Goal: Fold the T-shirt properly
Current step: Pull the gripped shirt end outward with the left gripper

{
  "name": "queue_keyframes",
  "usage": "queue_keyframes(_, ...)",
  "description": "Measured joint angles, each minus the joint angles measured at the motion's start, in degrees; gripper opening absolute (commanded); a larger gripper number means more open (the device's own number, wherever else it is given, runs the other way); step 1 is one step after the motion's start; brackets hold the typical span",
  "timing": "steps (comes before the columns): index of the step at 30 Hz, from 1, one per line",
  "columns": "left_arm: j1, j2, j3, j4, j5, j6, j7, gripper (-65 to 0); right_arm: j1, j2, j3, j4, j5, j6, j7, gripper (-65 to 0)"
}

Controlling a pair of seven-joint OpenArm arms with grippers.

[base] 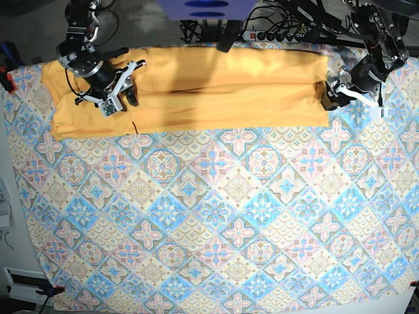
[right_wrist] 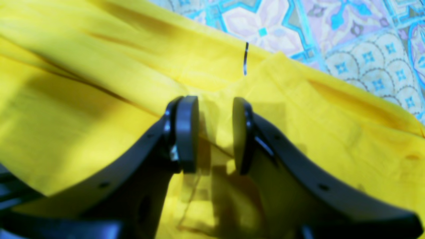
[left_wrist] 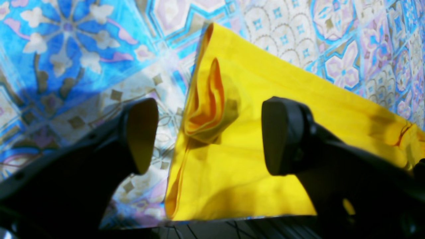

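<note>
A blue-pink patterned tablecloth (base: 216, 222) covers the whole table; most of it lies bare toward the near edge; a tangle of black cables and a power strip (base: 272, 34) runs beyond the far edge, behind the work; red clamps (base: 8, 80) hold the cloth at the left edge and near corners; nothing stands between the arms and the garment.

The T-shirt (base: 216, 88) lies as a long yellow-orange band along the far edge of the table, folded lengthwise, stretching from the far left corner almost to the far right corner; a small dark mark (base: 133, 125) shows on its near edge toward the left end.

The left gripper (left_wrist: 209, 136) sits at the band's right end in the base view; its jaws stand wide apart with nothing between the pads; in the left wrist view the shirt's folded end, with a rumpled pocket of layers, lies below and between the two fingers (left_wrist: 141, 134), apart from both; one finger hangs over tablecloth, the other over fabric.

The right gripper (right_wrist: 215, 134) sits over the band's left portion; its jaws are partly closed; in the right wrist view the yellow fabric lies below the narrow gap between the pads (right_wrist: 187, 132); there is nothing between them; a short dark thread (right_wrist: 245, 58) lies on the fabric just beyond.
</note>
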Motion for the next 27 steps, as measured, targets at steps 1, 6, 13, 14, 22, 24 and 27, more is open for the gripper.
queue_keyframes(1,-0.20,-0.02,0.11,-0.61,0.00,-0.07,-0.09,-17.6,0.00,0.00,0.00,0.00,-0.02,0.00,0.00,-48.1)
queue_keyframes(6,-3.43,0.04,2.69,-8.50,0.74,0.02,0.02,-17.6,0.00,-0.02,0.00,-1.57,0.00,0.00,0.02,-48.1)
queue_keyframes(13,-4.17,-1.20,6.84,-9.75,0.31,0.00,-0.98,-17.6,0.94,-0.02,0.00,-1.77,0.02,0.00,0.09,-48.1)
queue_keyframes(14,-4.57,-1.11,6.88,-9.84,0.39,0.02,-0.66,-17.6,0.92,-0.02,0.00,-1.77,0.00,0.00,0.13,-48.1)
queue_keyframes(22,-6.25,-1.77,6.62,-14.40,-1.84,-0.68,-1.27,-17.7,0.79,-0.02,0.00,-1.77,-0.02,0.02,0.00,-48.1)
queue_keyframes(24,-6.25,-1.77,6.62,-14.40,-1.79,-0.66,-1.31,-18.6,0.79,0.00,0.02,-1.77,0.00,0.00,0.00,-48.1)
queue_keyframes(27,-6.23,-2.12,8.57,-14.40,-0.61,-0.42,-2.05,-28.4,0.79,0.00,0.02,-1.77,0.00,0.00,0.00,-48.1)
